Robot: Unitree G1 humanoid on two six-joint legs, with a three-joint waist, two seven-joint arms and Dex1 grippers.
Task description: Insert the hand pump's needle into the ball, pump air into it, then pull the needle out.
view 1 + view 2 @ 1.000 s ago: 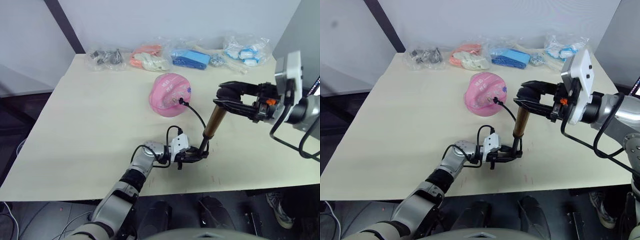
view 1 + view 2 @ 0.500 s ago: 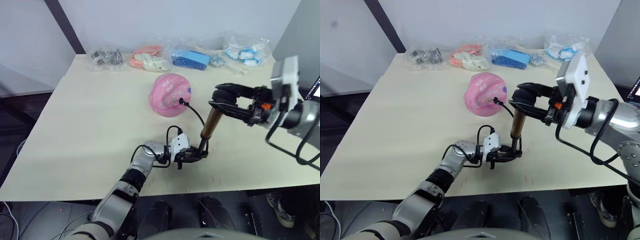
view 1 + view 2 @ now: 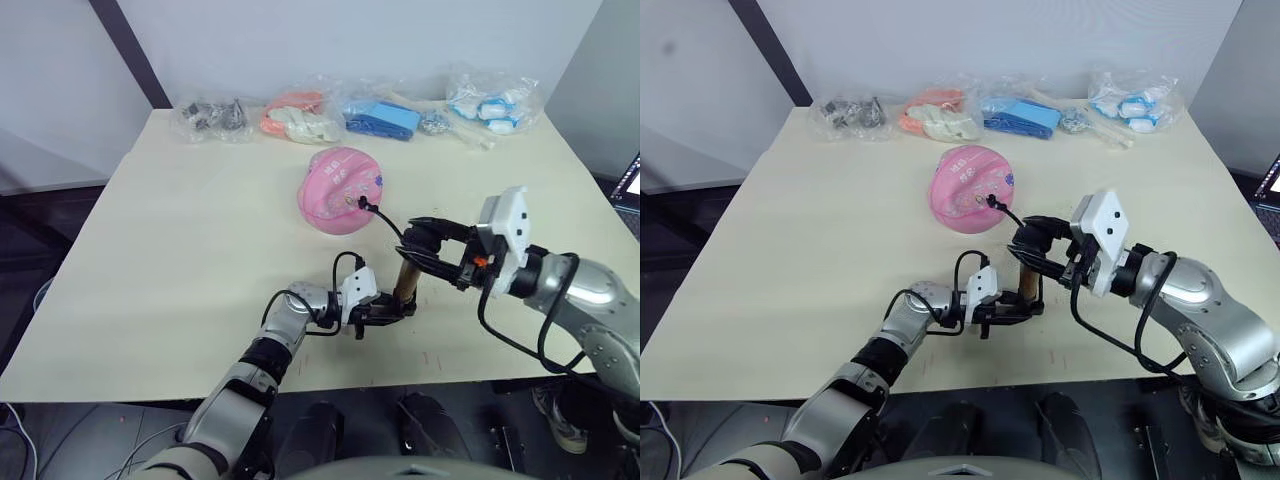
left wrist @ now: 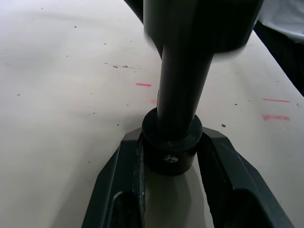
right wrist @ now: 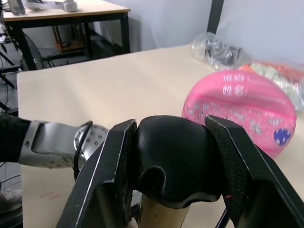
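While both grippers clamp the hand pump (image 3: 405,283), ball (image 3: 341,189) shows illegible print

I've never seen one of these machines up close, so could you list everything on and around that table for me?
Table: one, pale cream, under everything.
Ball: one, pink with small prints, middle of the table, dented.
Hand pump: one, bronze barrel with black ends, standing upright near the front edge; its thin black hose runs up to the ball.
Needle: one, on a black fitting, at the ball's surface; its tip is too small to see.
Plastic bags: four, along the far edge, holding dark, orange-and-white, blue, and blue-and-white items.
Left gripper: black fingers clamped on the pump's base.
Right gripper: black fingers clamped on the pump's black handle.
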